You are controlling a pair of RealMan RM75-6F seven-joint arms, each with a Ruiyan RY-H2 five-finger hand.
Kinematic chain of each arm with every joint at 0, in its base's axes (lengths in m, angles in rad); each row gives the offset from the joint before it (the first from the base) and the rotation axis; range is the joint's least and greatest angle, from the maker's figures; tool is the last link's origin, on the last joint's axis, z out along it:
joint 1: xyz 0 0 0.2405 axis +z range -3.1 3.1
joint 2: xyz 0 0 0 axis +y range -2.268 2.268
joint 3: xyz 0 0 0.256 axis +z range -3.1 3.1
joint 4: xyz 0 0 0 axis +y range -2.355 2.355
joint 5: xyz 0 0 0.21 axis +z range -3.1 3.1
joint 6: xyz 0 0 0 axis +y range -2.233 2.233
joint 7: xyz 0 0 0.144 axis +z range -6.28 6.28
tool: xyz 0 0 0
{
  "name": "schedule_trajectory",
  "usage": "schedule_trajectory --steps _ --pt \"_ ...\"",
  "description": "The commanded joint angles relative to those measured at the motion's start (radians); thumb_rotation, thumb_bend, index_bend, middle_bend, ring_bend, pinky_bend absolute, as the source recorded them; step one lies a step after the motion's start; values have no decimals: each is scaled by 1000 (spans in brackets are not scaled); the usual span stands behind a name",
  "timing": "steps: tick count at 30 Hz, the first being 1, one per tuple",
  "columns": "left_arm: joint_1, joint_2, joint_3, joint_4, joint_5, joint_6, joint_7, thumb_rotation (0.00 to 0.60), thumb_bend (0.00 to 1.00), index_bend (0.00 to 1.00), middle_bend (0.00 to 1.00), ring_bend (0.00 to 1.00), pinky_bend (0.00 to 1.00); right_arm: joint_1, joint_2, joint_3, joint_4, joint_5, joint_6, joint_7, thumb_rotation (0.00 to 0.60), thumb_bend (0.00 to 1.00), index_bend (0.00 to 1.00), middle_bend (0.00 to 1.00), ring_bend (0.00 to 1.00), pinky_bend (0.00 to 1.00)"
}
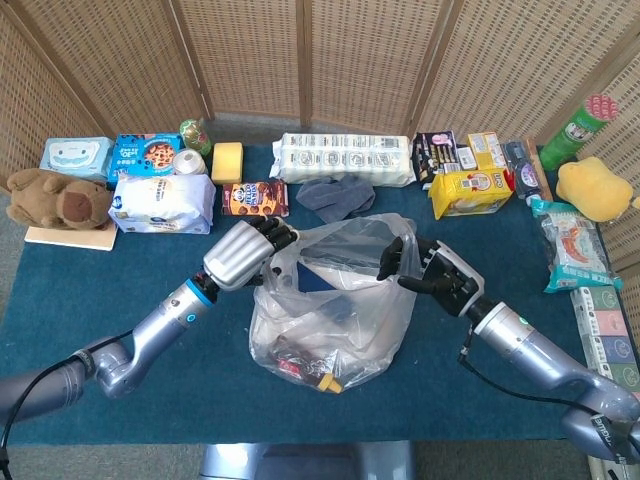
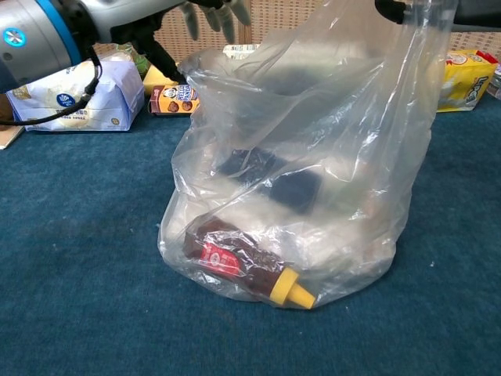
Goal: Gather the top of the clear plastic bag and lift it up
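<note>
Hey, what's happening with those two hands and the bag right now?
Right hand pinches bag rim. Left hand at opposite rim, open, no grip. Bag on table, unlifted. Nothing blocking.

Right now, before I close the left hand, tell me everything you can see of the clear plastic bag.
The clear plastic bag is thin, crinkled, see-through film, standing on the blue table cover with its mouth open upward. The right hand pinches its rim on one side, holding that side raised; the left hand is at the opposite rim, fingers spread, grip not yet evident. Inside lie a dark sauce bottle with a yellow cap at the bottom and dark flat items above it.
</note>
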Motion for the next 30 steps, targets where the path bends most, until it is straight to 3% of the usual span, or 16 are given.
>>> schedule_trajectory --steps 1,2,3,5,17,25,27,30 --pt "-26 -21 -5 25 13 6 -15 583 345 327 400 354 366 -1 1 -4 -2 1 5 -3 600 165 436 450 418 363" --pt "-32 -26 -8 30 15 9 -21 597 355 370 438 389 380 -2 1 -5 -3 1 7 -3 600 164 435 449 415 360" --pt "-83 -63 -42 85 -7 -31 -40 599 361 400 466 415 394 -2 1 -7 -3 0 9 -5 600 164 434 448 414 358" --pt "-81 -63 -38 82 5 -1 -57 600 367 427 495 445 411 -3 1 -9 -3 1 12 -5 600 164 433 447 412 355" --pt "-95 -109 -66 106 14 143 -126 600 366 429 499 450 433 2 -7 -20 11 2 21 5 600 164 431 440 407 347" --pt "-103 -109 -81 107 -3 181 -143 600 362 430 499 451 433 6 -8 -25 13 2 23 7 600 164 430 440 406 344" --pt "-102 -108 -86 110 -1 203 -149 600 354 430 478 433 433 9 -8 -25 12 2 21 4 600 164 428 439 405 342" --pt "-107 -110 -98 116 2 231 -150 600 348 414 364 326 430 13 -8 -26 11 0 18 0 600 164 422 436 401 335"
